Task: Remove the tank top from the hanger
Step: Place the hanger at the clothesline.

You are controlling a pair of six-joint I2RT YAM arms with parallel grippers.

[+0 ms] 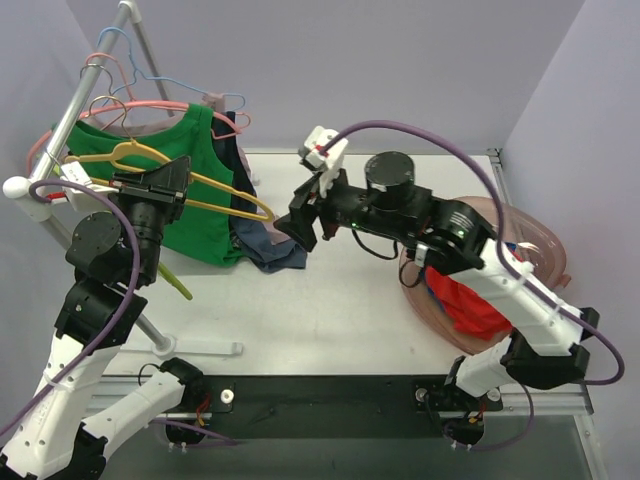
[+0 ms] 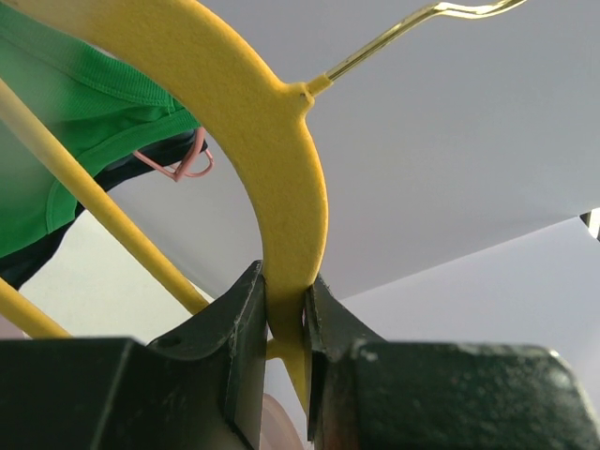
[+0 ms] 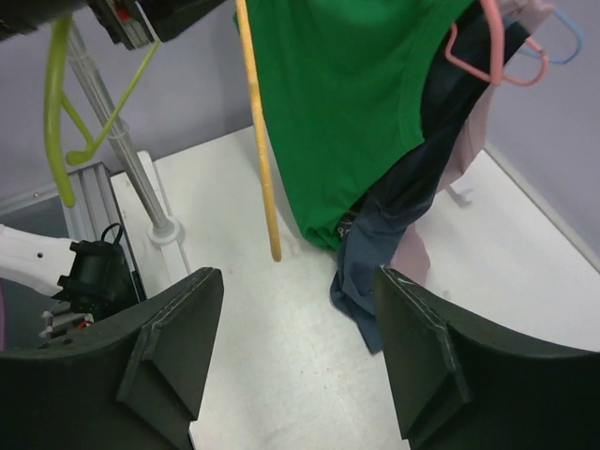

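The left claw (image 2: 286,305) is clamped tight on the yellow hanger (image 2: 292,187) just below its hook; the hanger's arm crosses the green tank top (image 3: 347,103), which hangs by the rack (image 1: 90,85) (a navy garment (image 3: 398,206) beside it); the right claw (image 3: 295,281) gapes wide, empty, above the bench (image 3: 281,375) near the top's hem.

At nine o'clock we find the rack (image 3: 134,159) standing on the worktop (image 1: 330,320); the tank top (image 1: 195,200) hangs beside it, the hanger (image 2: 281,141) across its front, other garments (image 1: 270,250) seemingly behind. A basket (image 1: 550,238) sits at three o'clock.
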